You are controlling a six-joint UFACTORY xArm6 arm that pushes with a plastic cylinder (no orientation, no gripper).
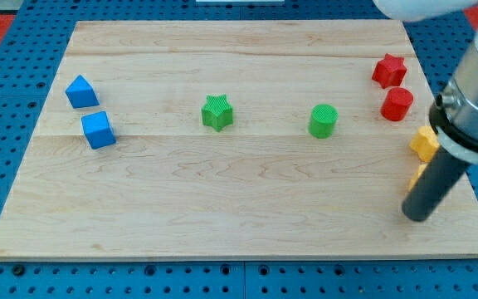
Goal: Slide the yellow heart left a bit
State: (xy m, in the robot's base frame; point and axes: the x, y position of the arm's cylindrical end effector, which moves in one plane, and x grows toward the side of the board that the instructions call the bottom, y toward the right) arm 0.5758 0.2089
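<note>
Two yellow blocks sit at the board's right edge. The upper yellow block [423, 143] is partly covered by the arm. The lower yellow block [417, 175] shows only as a sliver beside the rod. I cannot tell which of them is the heart. My tip [417, 216] rests on the board just below the lower yellow block, near the bottom right corner. The rod rises up and to the right and hides the right side of both yellow blocks.
A red star [389, 71] and a red cylinder [397, 105] are at the upper right. A green cylinder [324, 121] and a green star [217, 112] are mid-board. Two blue blocks [81, 91] [98, 130] are at the left. The board's right edge [476, 199] is close to the tip.
</note>
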